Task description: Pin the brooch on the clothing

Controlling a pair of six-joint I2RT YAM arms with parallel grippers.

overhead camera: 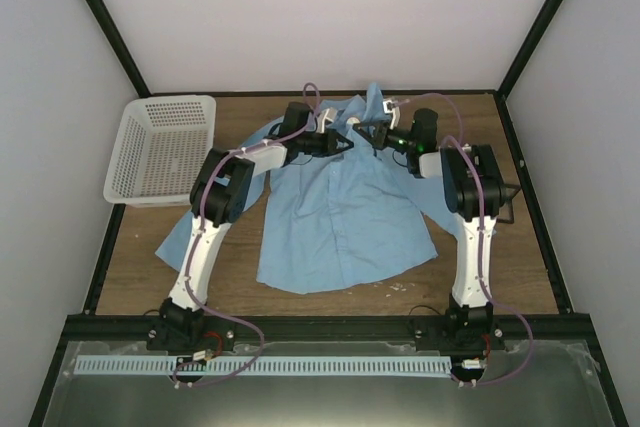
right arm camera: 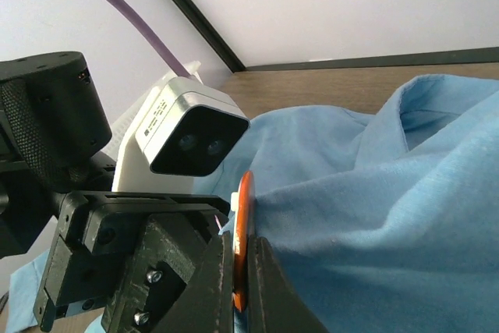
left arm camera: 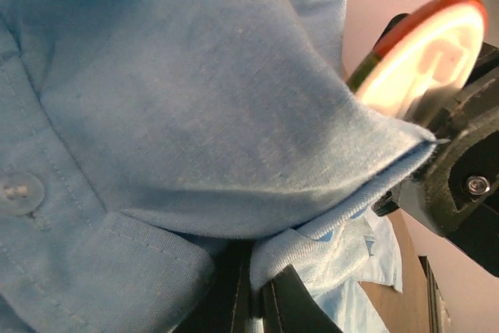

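Observation:
The light blue shirt (overhead camera: 340,217) lies spread on the table, collar at the far end. My left gripper (overhead camera: 345,142) is shut on a fold of collar fabric (left arm camera: 296,251) and holds it lifted; its jaws (left arm camera: 261,274) are pressed together on the cloth. My right gripper (overhead camera: 378,135) meets it from the right, shut on the orange-red brooch (right arm camera: 245,216), held edge-on between its fingers (right arm camera: 269,286). The brooch's pale face (left arm camera: 425,52) sits against the edge of the lifted fabric (right arm camera: 374,193). In the top view the brooch is visible between the grippers.
A white mesh basket (overhead camera: 165,147) stands at the far left of the wooden table (overhead camera: 520,267). A small black frame (overhead camera: 511,202) lies beside the right arm. The left wrist camera housing (right arm camera: 187,134) is close to the right gripper. Black enclosure posts border the table.

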